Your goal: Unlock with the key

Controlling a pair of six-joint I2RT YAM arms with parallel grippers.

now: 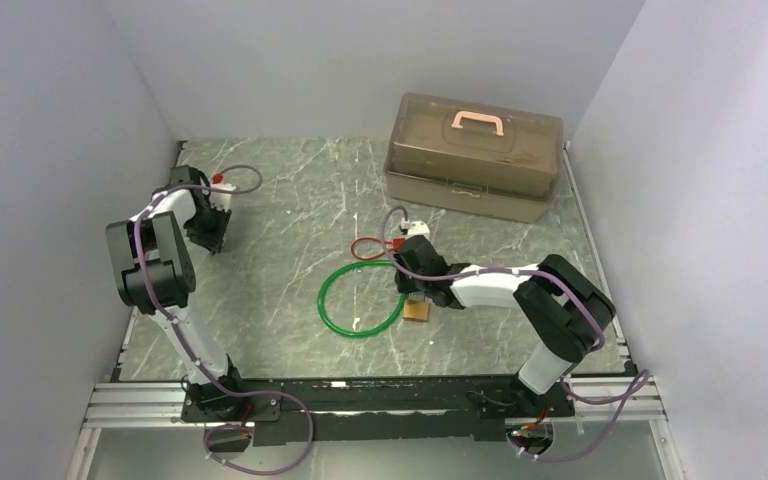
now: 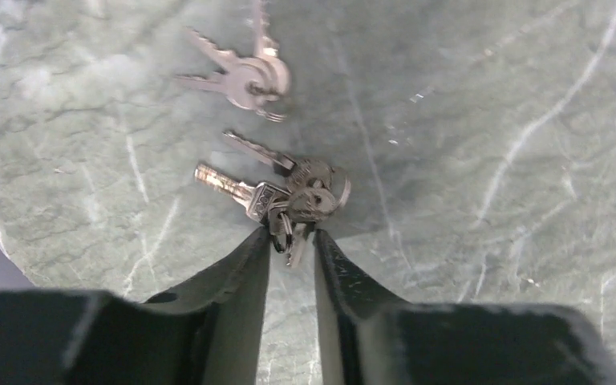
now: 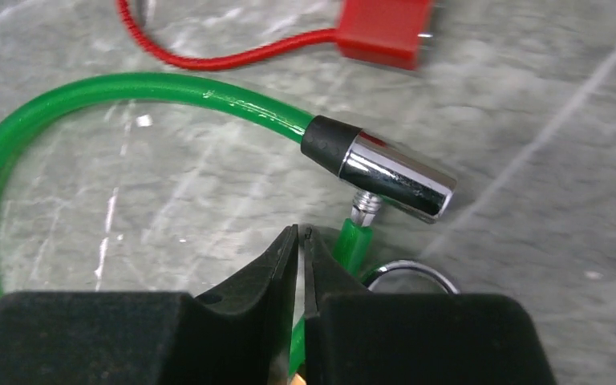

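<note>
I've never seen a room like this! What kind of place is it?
Probably a robot practice booth: plain white walls box in a marbled table, a left arm and right arm are bolted to a metal rail, with a green cable lock and bunch of keys to work on.

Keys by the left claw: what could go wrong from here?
The left gripper has only the ring end of one key bunch between its fingers, so the keys may slip or dangle. A second bunch lies close by; this may be the wrong one. The right gripper looks shut on nothing beside the green cable lock, so the lock may slide when a key pushes in.
</note>
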